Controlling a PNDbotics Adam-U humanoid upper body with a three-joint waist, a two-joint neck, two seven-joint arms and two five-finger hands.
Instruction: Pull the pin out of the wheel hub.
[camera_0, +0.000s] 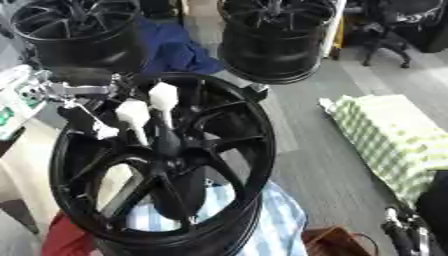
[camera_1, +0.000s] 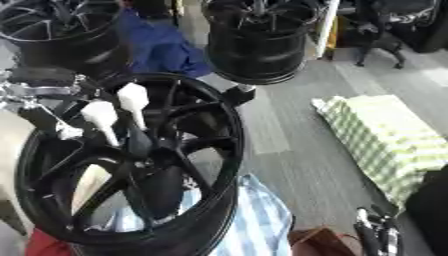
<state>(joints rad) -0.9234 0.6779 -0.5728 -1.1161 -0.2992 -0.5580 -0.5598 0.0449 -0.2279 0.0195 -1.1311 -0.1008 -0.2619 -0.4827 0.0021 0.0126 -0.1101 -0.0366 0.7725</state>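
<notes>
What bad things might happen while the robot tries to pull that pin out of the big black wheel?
The left hand reaches into the wheel hub between thin spokes, so its silver fingers might catch on a spoke as they come back out. I cannot make out the pin itself, so the fingers may miss it or slip off. The wheel stands tilted on a striped cloth; a pull might shift or tip it.

Black wheel hub (camera_0: 166, 165), green-checked cloth (camera_0: 394, 137)
</notes>
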